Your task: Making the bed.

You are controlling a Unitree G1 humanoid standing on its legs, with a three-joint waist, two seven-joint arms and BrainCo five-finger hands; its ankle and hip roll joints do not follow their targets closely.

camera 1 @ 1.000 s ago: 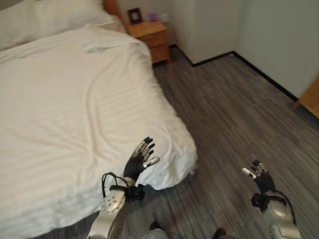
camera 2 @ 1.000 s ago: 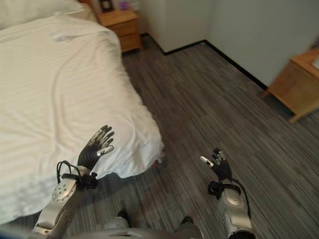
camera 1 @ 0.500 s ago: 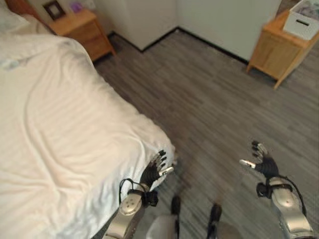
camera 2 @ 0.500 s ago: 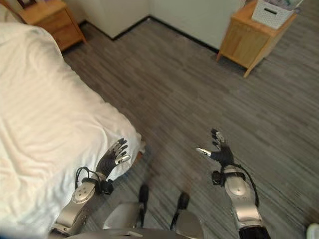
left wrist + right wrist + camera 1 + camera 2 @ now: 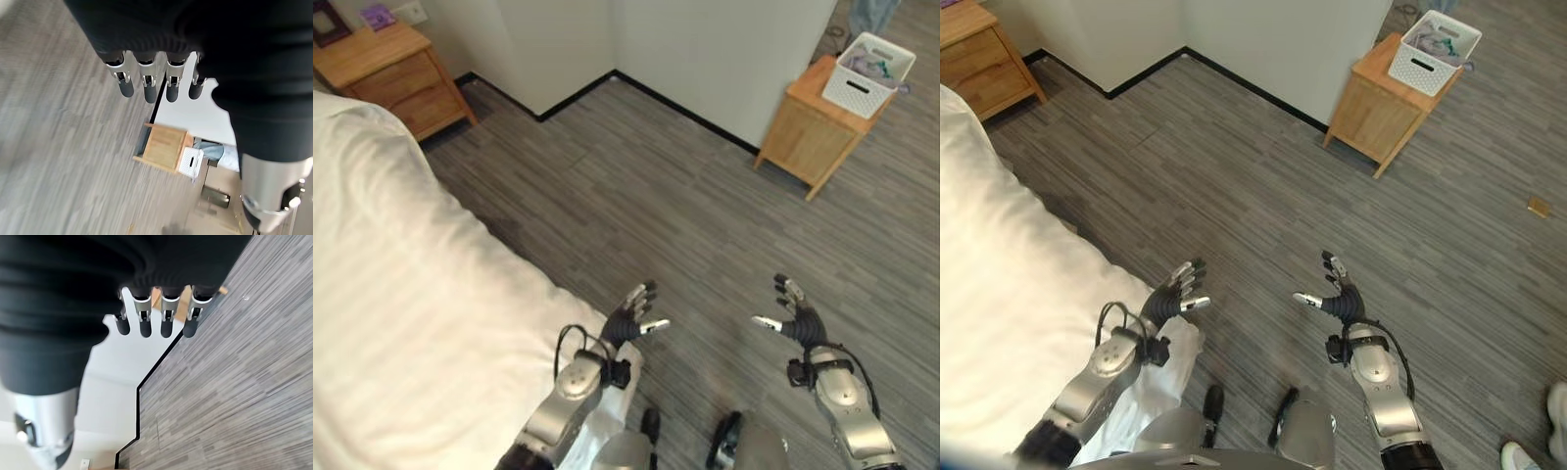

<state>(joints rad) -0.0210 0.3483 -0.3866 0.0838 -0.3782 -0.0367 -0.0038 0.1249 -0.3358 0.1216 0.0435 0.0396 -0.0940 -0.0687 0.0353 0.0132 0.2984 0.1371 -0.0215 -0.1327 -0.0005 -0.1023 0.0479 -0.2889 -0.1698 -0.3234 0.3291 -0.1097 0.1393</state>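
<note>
Both hands released, off the bed.
We find the left hand (image 5: 631, 314) and right hand (image 5: 795, 318) held over the floor (image 5: 656, 196), fingers straight, grasping nothing; the white-covered bed (image 5: 401, 304) lies just beside the left hand.

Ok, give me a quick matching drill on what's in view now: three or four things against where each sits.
Things:
1. white slotted basket
2. white striped duvet
3. left hand
4. small tan scrap

Places:
A. lying on the grey floor
B. open, past the bed's corner
C. on the light wooden cabinet
D. spread over the bed

Pairs: 1-C, 2-D, 3-B, 4-A
</note>
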